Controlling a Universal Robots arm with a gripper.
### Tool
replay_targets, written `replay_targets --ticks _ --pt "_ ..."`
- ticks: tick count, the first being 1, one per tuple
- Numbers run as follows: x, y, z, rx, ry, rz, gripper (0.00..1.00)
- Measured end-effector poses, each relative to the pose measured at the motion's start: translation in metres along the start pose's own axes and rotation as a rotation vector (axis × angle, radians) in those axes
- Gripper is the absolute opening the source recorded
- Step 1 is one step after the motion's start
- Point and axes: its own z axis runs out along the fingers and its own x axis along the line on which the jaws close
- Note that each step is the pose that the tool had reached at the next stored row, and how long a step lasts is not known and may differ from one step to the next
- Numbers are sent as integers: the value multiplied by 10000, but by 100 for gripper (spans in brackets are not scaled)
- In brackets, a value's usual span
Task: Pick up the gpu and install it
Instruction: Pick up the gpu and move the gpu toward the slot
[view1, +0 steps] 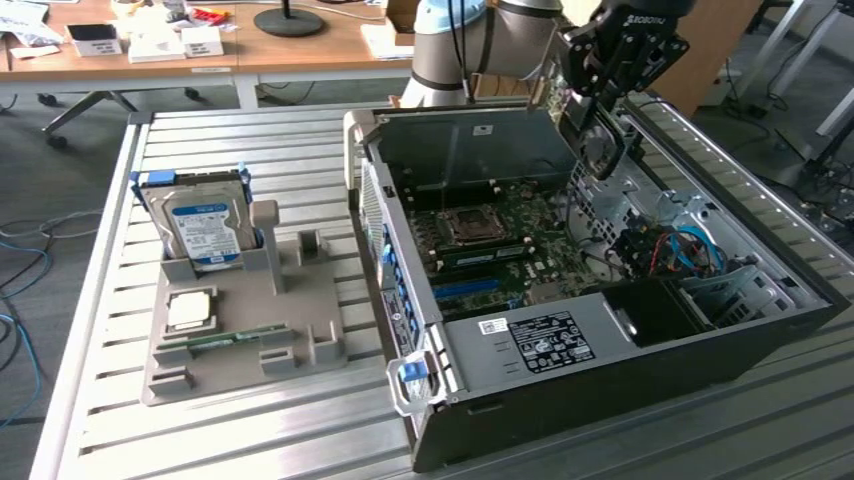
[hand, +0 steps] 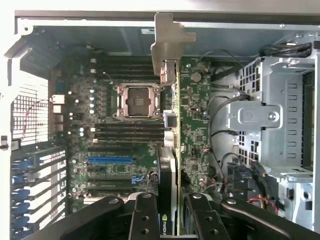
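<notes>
The gpu (hand: 170, 167) is held on edge by the gripper (hand: 172, 220), whose fingers (hand: 145, 215) are clamped on both faces of the card's near end, above the open computer case (view1: 601, 390) that is set on the table (view1: 267, 430) toward its edge on the exterior view's right. The card is seen over the motherboard (hand: 115, 150), just beside the processor socket (hand: 137, 101), with its silver bracket (hand: 167, 37) pointed at the case's wall

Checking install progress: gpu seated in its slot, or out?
Out. The gripper holds the gpu edge-on above the open case, clear of the motherboard.
</notes>
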Motion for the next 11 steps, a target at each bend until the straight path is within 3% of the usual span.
replay_targets --ticks 11 --pt "-300 6 -1 -3 0 1 27"
